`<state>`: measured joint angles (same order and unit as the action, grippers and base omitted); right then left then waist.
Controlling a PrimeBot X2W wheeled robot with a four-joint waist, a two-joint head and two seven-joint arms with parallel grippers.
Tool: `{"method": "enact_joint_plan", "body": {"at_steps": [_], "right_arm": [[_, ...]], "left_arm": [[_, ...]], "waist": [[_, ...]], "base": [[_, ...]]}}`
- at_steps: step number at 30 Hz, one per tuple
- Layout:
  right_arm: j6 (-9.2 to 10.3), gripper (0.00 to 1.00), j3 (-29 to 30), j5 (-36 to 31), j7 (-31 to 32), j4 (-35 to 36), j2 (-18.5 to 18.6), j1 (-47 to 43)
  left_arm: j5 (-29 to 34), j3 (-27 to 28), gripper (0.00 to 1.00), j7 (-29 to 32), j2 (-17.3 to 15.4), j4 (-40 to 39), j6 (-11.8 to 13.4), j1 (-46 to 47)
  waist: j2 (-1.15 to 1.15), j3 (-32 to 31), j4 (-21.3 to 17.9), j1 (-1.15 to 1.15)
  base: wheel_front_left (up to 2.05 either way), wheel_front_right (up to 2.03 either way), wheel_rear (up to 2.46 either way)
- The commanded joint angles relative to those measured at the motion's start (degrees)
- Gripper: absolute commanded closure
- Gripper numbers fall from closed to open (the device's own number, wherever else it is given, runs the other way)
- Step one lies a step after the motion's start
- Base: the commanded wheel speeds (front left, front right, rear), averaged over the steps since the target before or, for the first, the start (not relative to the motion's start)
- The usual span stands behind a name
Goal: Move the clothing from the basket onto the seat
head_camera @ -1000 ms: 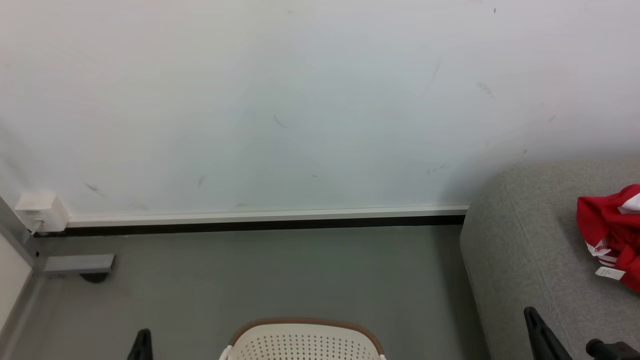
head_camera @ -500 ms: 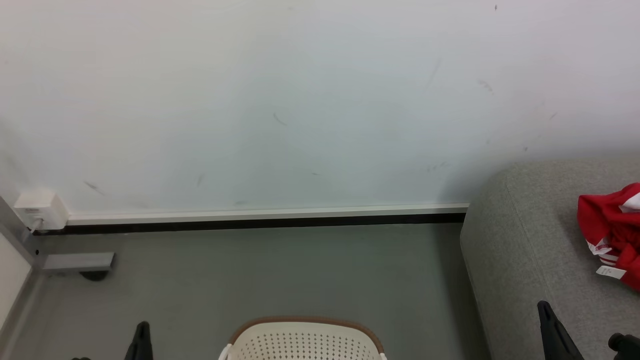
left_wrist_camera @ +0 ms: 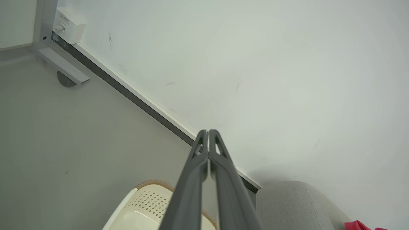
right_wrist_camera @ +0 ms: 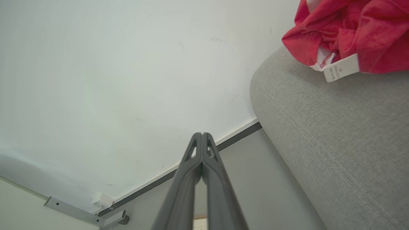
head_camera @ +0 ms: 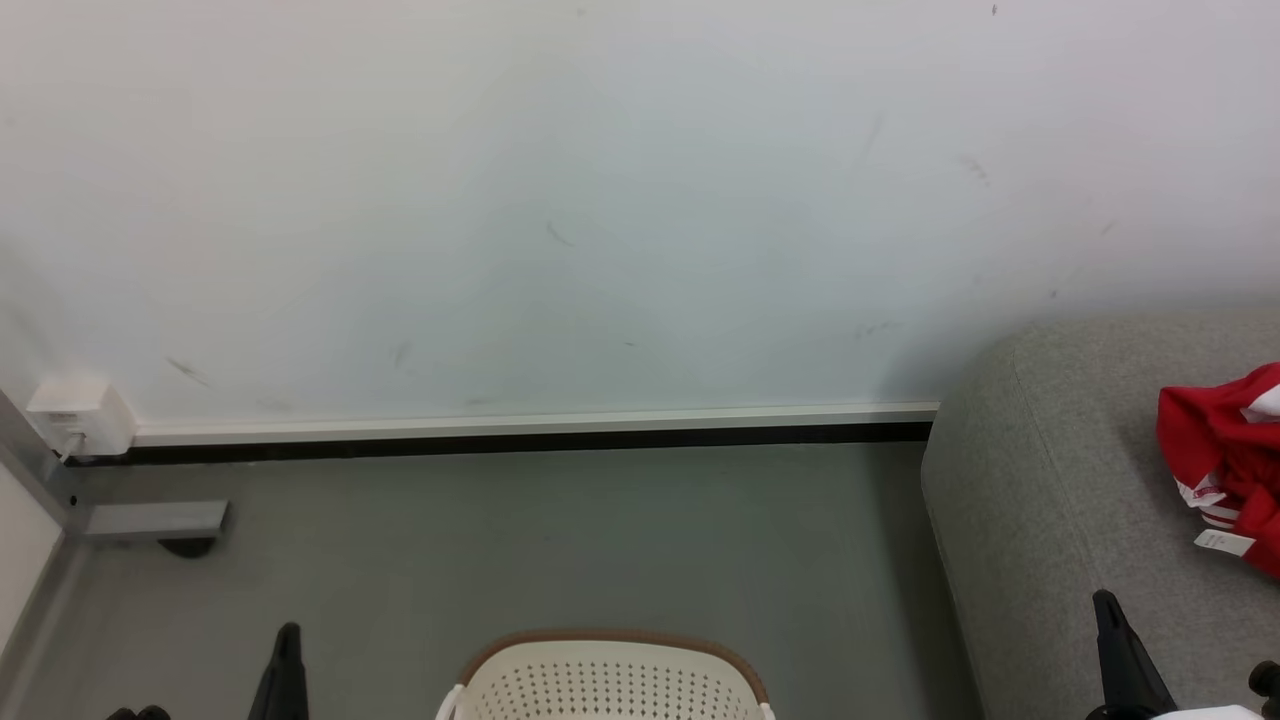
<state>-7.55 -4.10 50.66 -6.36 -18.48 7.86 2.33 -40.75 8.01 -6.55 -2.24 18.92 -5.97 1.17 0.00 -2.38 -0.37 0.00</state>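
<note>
The red jersey (head_camera: 1228, 465) lies crumpled on the light-grey sofa (head_camera: 1050, 490) at the right edge of the head view, white tag showing; in the right wrist view the jersey (right_wrist_camera: 348, 28) rests on the sofa (right_wrist_camera: 335, 134). The cream perforated basket (head_camera: 607, 680) with its brown rim stands on the floor at bottom centre; what is inside it is hidden. My left gripper (head_camera: 287, 640) is beside the basket at lower left; its fingers (left_wrist_camera: 207, 132) are shut and empty. My right gripper (head_camera: 1105, 605) hangs over the sofa's front, shut and empty, fingers (right_wrist_camera: 202, 135) together.
A pale wall with a white and black skirting (head_camera: 530, 435) runs behind the grey floor (head_camera: 560, 540). A white wall box (head_camera: 72, 418) and a grey metal foot (head_camera: 150, 522) sit at the left.
My right gripper has drifted to the right along the sofa's front. The left fingertip has risen a little. The jersey and basket stay put.
</note>
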Motion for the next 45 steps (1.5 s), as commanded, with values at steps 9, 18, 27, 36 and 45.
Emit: {"method": "enact_joint_plan", "body": {"at_steps": [9, 18, 27, 36, 45], "right_arm": [[0.04, 1.00, 1.9, 6.5, 1.9, 1.4, -0.4, 2.2], [0.05, 1.00, 3.3, 11.7, 3.5, 1.9, -1.1, 2.6], [0.06, 1.00, 4.5, 16.5, 5.1, 2.2, -1.7, 3.0], [0.06, 1.00, 5.7, 20.9, 6.4, 2.6, -2.3, 3.3], [0.07, 1.00, 6.7, 25.0, 7.8, 3.0, -2.8, 3.6]], "left_arm": [[-7.8, -0.2, 1.00, 2.0, -0.5, -1.5, -0.4, 2.1], [-14.4, -0.3, 1.00, 3.6, -0.6, -2.0, -0.6, 2.7], [-20.4, -0.5, 1.00, 5.1, -0.6, -2.5, -0.7, 3.2], [-25.7, -0.6, 1.00, 6.6, -0.7, -2.8, -0.9, 3.7], [-30.9, -0.8, 1.00, 7.9, -0.7, -3.2, -1.0, 4.1]], "waist": [[0.00, 0.2, 0.0, 0.00], [0.00, 0.5, 0.1, 0.00], [0.00, 0.7, 0.1, 0.00], [0.00, 0.9, 0.1, 0.00], [0.00, 1.2, 0.2, 0.00]], "base": [[0.00, 0.00, 0.00], [0.00, 0.00, 0.00], [0.00, 0.00, 0.00], [0.00, 0.00, 0.00], [0.00, 0.00, 0.00]]}}
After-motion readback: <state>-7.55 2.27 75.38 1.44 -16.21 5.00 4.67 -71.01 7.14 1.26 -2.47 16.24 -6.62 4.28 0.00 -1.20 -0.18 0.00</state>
